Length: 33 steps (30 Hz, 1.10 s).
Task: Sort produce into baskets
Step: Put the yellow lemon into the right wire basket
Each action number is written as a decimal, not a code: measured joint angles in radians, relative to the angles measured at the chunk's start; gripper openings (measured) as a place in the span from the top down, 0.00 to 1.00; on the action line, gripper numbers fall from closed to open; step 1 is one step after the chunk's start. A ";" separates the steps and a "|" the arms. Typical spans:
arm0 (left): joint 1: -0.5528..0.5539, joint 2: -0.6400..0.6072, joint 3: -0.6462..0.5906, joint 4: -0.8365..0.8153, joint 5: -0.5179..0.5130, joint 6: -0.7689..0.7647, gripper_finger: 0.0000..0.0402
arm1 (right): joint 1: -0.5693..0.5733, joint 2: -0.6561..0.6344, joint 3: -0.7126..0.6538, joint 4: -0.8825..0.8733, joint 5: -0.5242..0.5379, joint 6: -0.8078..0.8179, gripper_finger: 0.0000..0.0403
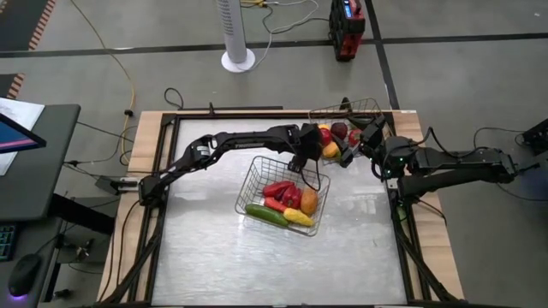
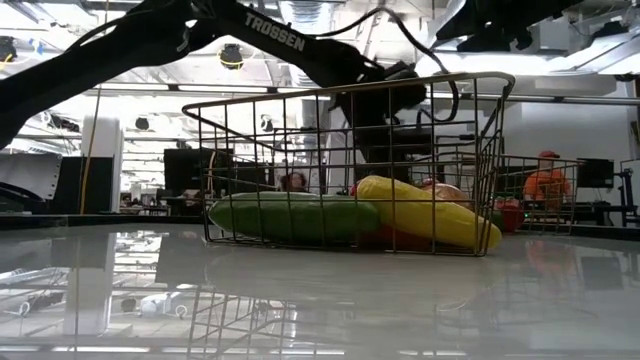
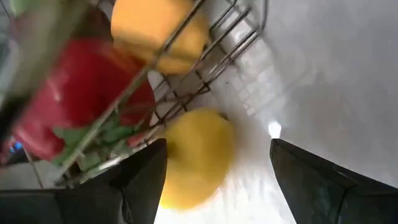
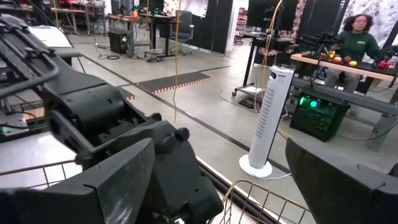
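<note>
Just between the open left tool (image 3: 214,180) fingers lies a yellow lemon (image 3: 193,155).

Green cucumber (image 1: 265,215), yellow corn (image 1: 299,217), red peppers (image 1: 280,190) in silver mesh basket (image 1: 253,177). Yellow lemon (image 3: 193,155) between my dark fingers (image 3: 140,180). Desk (image 1: 214,257) glossy grey-white.

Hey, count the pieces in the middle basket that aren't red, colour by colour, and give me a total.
Green: 1, the cucumber
Yellow: 1, the corn
Orange: 1, the round piece
Total: 3 non-red pieces in the middle basket
</note>
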 joint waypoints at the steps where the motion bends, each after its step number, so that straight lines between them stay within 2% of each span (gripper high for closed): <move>1: 0.005 0.000 -0.006 0.003 0.005 -0.013 0.33 | 0.000 0.000 0.000 0.000 0.000 0.000 0.04; 11: 0.018 0.001 -0.044 0.003 -0.024 -0.028 0.33 | 0.000 0.000 0.000 0.000 0.000 -0.001 0.04; 17: -0.008 0.001 -0.025 -0.001 -0.163 -0.079 0.33 | -0.001 0.000 0.000 0.000 0.000 -0.001 0.04; 20: -0.017 0.001 0.003 -0.072 -0.191 -0.105 0.33 | 0.000 0.000 0.000 0.000 0.000 -0.002 0.04; 24: -0.008 -0.018 0.016 -0.147 -0.129 -0.152 0.33 | 0.000 0.000 0.000 -0.005 0.000 -0.001 0.04; 28: 0.041 -0.043 0.017 -0.182 0.014 -0.251 0.33 | 0.000 0.000 0.000 -0.024 -0.001 0.006 0.04; 33: 0.095 -0.062 0.017 -0.191 0.070 -0.320 0.33 | 0.000 0.000 0.000 -0.029 -0.001 0.007 0.04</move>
